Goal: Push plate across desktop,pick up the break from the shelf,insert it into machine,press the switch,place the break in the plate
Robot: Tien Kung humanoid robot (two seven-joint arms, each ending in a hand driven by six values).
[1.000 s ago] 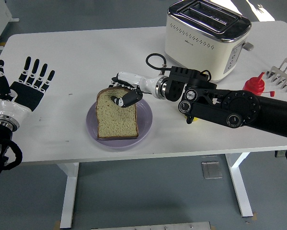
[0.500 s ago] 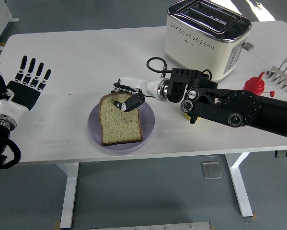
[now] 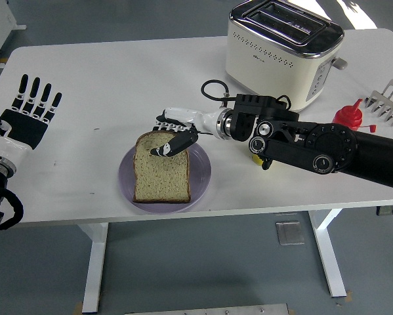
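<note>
head view: a slice of bread (image 3: pixel 161 174) lies tilted, its far end raised, on a round lilac plate (image 3: pixel 199 178) near the front edge of the white table (image 3: pixel 117 79), a little left of centre. the bread covers most of the plate, its rounded top edge pointing to the far side.

the right hand (image 3: pixel 174 131) reaches in from the right on a black arm (image 3: pixel 314 149), and sits over the far right corner of the bread. its fingers are partly uncurled; a dark fingertip (image 3: pixel 163 150) rests on or just above the top of the slice, and whether it still pinches the crust cannot be told.

the left hand (image 3: pixel 27 115) is at the left edge of the table, well apart from the plate, palm showing, its fingers straight and spread, holding nothing.

at the far right of the table stands a cream two-slot toaster (image 3: pixel 283 49), its slots facing up, with a lever on its right end. a black cable (image 3: pixel 212 90) loops out from the right wrist. to the right of the toaster, near the table's right edge, are a red squeeze bottle (image 3: pixel 349 116) and, just beyond it, a metal wire rack (image 3: pixel 390 102).
</note>
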